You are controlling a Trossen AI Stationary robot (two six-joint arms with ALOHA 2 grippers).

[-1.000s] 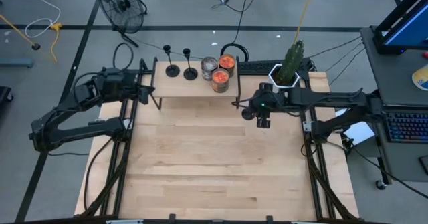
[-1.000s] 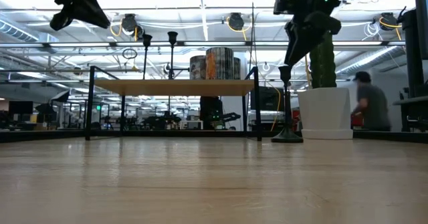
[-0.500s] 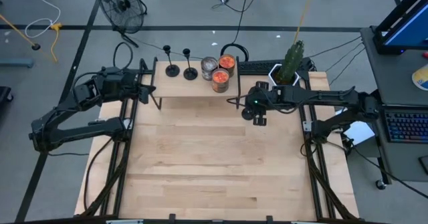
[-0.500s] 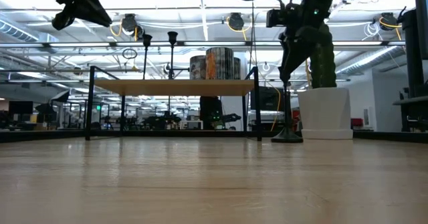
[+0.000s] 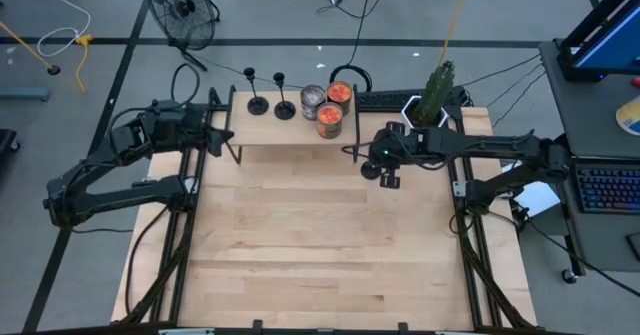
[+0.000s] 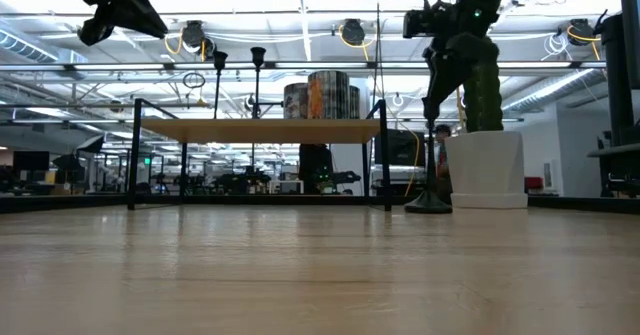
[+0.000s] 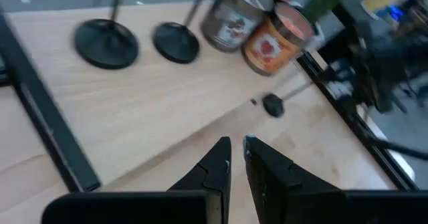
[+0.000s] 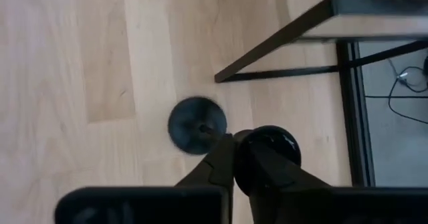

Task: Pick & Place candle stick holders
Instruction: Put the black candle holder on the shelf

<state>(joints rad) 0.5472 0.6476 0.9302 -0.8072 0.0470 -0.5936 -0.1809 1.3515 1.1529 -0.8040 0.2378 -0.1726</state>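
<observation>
Two black candle stick holders (image 5: 258, 103) (image 5: 285, 108) stand on their round bases on a low wooden shelf (image 5: 270, 132) at the table's far side, next to three jars (image 5: 330, 120). A third holder (image 6: 430, 165) stands on the table just right of the shelf; its base (image 8: 196, 125) shows in the right wrist view. My right gripper (image 6: 432, 103) (image 5: 386, 173) is shut at this holder's top. My left gripper (image 7: 237, 150) hangs shut and empty above the shelf's left end (image 5: 222, 135). My right gripper pinches the third holder's thin stem at its upper end (image 8: 219, 134), right by the small cup top (image 8: 271, 147), between its two fingers. The fingers slant down from above and from the table's right side. The holder stands upright with its base (image 6: 430, 204) on the table.
A cactus in a white pot (image 5: 428, 100) stands at the far right, close behind my right arm. The shelf's black right legs (image 6: 386, 155) are just left of the held holder. A person (image 6: 441, 160) shows far behind the table. Bare wood (image 5: 320, 245) lies toward the near edge.
My right gripper has drifted a little toward the shelf and settled onto the top of the third holder, where its fingers have shut on the stem. The holder has stayed upright on its base. A person in the room behind has walked leftward.
</observation>
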